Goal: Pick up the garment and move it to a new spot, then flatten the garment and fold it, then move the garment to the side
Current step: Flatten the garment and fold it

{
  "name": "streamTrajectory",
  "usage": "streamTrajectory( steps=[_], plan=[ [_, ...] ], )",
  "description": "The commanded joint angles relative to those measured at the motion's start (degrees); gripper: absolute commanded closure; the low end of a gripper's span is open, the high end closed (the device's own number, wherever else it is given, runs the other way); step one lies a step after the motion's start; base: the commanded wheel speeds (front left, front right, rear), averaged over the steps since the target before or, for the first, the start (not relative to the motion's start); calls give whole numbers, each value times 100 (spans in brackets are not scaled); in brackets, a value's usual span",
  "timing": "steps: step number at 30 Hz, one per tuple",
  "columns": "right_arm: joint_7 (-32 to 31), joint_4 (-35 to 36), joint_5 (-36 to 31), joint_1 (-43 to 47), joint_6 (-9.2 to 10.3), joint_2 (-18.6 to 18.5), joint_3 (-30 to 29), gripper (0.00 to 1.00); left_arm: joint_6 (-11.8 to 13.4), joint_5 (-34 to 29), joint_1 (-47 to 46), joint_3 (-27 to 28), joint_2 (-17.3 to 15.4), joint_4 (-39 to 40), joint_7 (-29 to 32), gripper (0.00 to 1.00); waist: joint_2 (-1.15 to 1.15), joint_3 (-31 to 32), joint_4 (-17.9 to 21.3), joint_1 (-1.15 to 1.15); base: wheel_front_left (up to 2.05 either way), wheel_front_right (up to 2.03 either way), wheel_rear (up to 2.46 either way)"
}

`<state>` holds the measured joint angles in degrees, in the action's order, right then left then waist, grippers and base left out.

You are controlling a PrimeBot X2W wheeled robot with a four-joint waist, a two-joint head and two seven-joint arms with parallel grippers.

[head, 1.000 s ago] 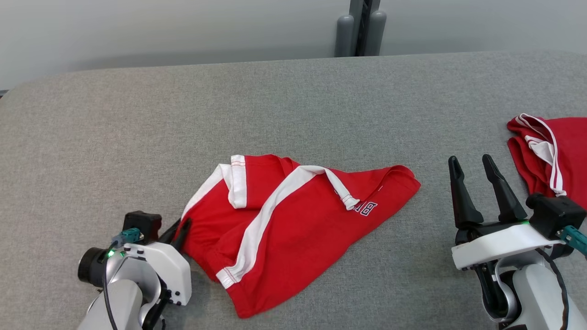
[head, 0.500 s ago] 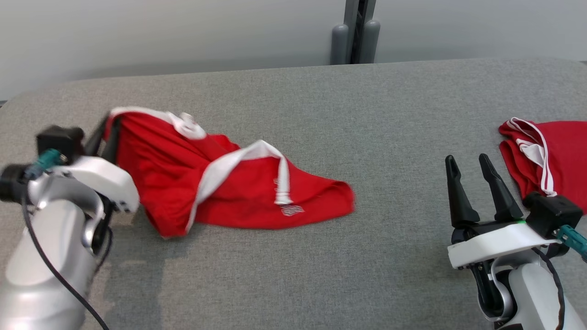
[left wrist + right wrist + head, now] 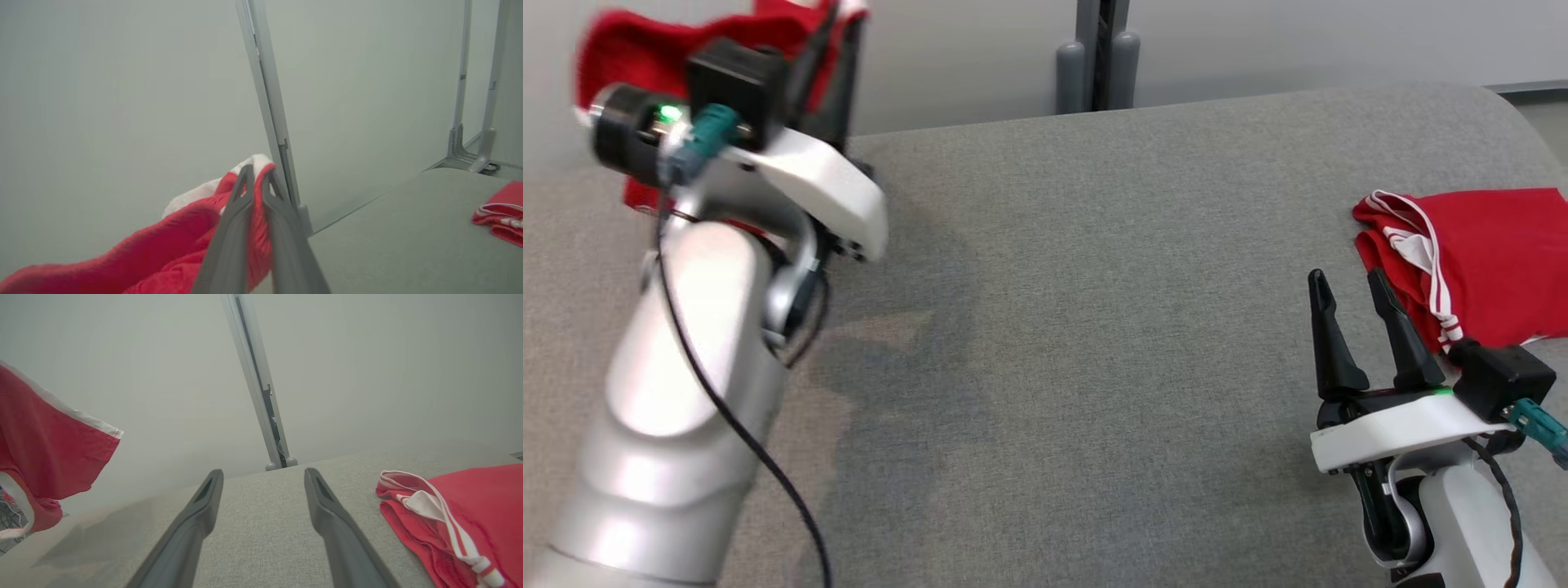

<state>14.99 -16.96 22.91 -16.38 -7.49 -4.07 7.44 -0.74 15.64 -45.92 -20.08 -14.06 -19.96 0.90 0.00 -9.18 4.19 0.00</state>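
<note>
Left gripper (image 3: 257, 175) pinched tight on limp red garment (image 3: 179, 232), white-trimmed, hanging above table's (image 3: 1094, 286) far-left corner. Right gripper (image 3: 1346, 282) spread wide, near right edge beside folded red cloth (image 3: 1494, 253). Rounded corners; broad grey woven surface between arms.

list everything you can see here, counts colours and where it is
held garment: 1, red with white trim, hanging in the air at the table's far left, pinched in the left gripper
other garment: 1, red with white stripes, folded near the table's right edge, beyond the right gripper
table: 1, grey fabric top, across the scene
post: 1, grey, upright behind the table's far edge
wall: 1, pale grey, behind the table
left gripper: 1, dark fingers, shut on the held garment, raised at upper left
right gripper: 1, dark fingers, open, holding nothing, low at the right
arms: 2, pale silver, lower left and lower right
</note>
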Motion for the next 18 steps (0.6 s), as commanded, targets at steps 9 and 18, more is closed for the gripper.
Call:
streamTrajectory(
  steps=[9, 18],
  plan=[
    [27, 90, 90, -215, 0, 70, 83, 0, -71, 13, 1101, -1358, 974, -284, 631, 100, 0, -326, 568, 0, 0, 0, 0],
    [26, 110, 211, -324, 0, 100, 181, 0, 200, 373, 1020, -2382, 1104, -558, 101, 100, 0, -598, 996, 0, 0, 0, 0]
  ],
)
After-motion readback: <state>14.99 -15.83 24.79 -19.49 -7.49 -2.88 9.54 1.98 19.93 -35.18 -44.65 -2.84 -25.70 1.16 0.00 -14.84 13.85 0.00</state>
